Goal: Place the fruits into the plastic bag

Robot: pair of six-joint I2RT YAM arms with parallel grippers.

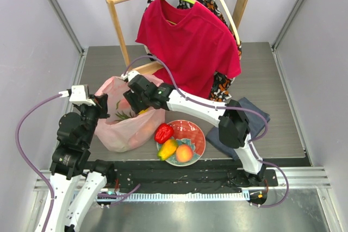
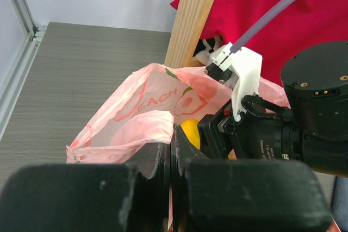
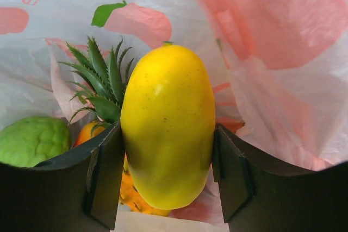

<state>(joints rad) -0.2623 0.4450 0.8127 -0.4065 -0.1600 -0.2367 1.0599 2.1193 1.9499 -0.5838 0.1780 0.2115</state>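
Pink, thin film fills most of what we see: the plastic bag lies on the grey table at the left, its mouth turned up and held wide; our left tool is closed tight on the left rim of the bag, the film pinched between its two fingers. Our right tool reaches down into the bag's mouth and grips a yellow mango by its sides, one finger pressed to each flank, the fruit standing upright between them. Inside the bag, behind the mango, the pineapple shows its green leaves and a little of its orange body; the bumpy green fruit lies at the left beside it. Just right of the bag sits the round plate; on it rest the red pepper, a yellow fruit and the peach, all close together. A red T-shirt hangs on the wooden rack behind; a grey-blue cloth lies folded at the right.
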